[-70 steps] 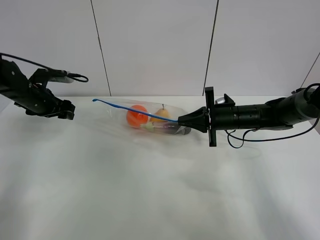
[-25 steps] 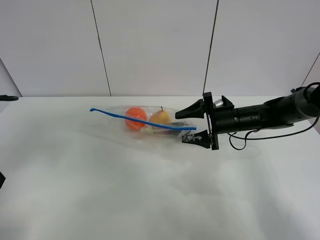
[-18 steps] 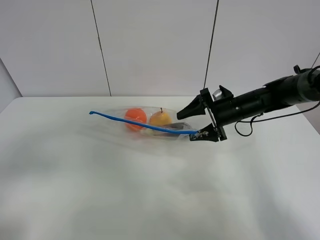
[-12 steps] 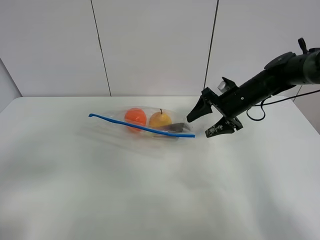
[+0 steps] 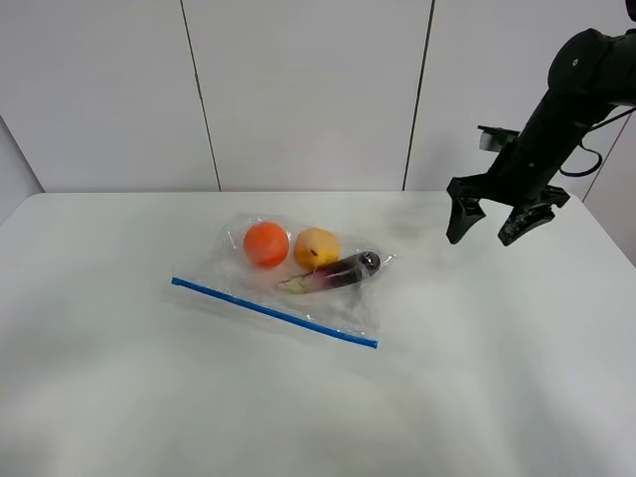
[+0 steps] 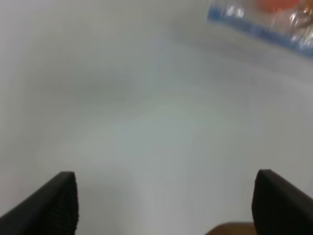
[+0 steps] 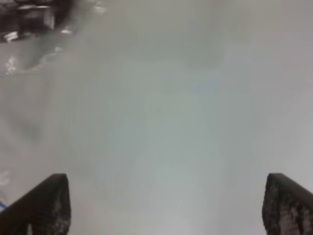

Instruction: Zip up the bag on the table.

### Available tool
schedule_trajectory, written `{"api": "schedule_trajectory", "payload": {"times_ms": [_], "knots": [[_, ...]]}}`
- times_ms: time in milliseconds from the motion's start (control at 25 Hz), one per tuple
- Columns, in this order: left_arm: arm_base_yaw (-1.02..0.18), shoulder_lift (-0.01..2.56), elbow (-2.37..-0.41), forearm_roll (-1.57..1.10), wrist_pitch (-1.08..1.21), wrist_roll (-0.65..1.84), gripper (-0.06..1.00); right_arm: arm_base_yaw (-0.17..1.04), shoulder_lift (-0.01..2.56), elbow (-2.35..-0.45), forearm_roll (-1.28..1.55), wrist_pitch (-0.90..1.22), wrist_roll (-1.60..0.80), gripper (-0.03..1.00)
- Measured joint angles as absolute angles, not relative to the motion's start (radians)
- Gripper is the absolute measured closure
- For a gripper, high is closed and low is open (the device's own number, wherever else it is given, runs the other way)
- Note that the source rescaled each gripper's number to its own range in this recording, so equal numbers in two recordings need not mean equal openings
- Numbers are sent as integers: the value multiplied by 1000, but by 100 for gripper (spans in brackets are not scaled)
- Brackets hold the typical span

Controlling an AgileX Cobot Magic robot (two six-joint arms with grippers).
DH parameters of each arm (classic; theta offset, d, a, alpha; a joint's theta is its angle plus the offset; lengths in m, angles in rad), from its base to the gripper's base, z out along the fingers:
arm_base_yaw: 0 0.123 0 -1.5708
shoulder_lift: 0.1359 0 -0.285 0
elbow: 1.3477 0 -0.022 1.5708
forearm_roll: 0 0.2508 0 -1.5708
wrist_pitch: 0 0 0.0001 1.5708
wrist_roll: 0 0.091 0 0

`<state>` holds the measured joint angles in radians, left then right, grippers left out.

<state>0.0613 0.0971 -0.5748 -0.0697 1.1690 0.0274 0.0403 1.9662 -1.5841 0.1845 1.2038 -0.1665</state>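
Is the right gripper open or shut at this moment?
Open. In the high view the right gripper hangs above the table with its two fingers spread apart and nothing between them, well clear of the bag.

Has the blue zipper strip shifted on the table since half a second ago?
Yes. The blue zipper strip now lies nearer the table front edge, in front of the fruit instead of across it.

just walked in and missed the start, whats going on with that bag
Nothing is holding the bag now. It lies flat on the table with an orange fruit, a yellow fruit and a purple vegetable inside, its blue zipper strip along the near edge. The right claw hangs open in the air off to the bag's right, touching nothing. The left claw is open too, over bare table beside the bag's zipper end.
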Motion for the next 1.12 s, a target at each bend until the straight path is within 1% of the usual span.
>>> {"api": "schedule_trajectory", "payload": {"times_ms": [240, 440, 600, 840, 1120], "knots": [[61, 0, -575, -70, 1170, 15, -6, 40, 1932, -1584, 91, 1210, -141, 0], [61, -3, -575, -66, 1170, 11, -6, 39, 1834, -1575, 30, 1210, -89, 0], [61, -3, -574, -66, 1170, 11, -6, 5, 1738, -1528, 17, 1210, -70, 0], [61, -3, -574, -66, 1170, 11, -6, -19, 1540, -1345, 0, 1212, -59, 0], [61, -3, -574, -66, 1170, 11, -6, -19, 1233, -1033, 9, 1210, -58, 0]]}}
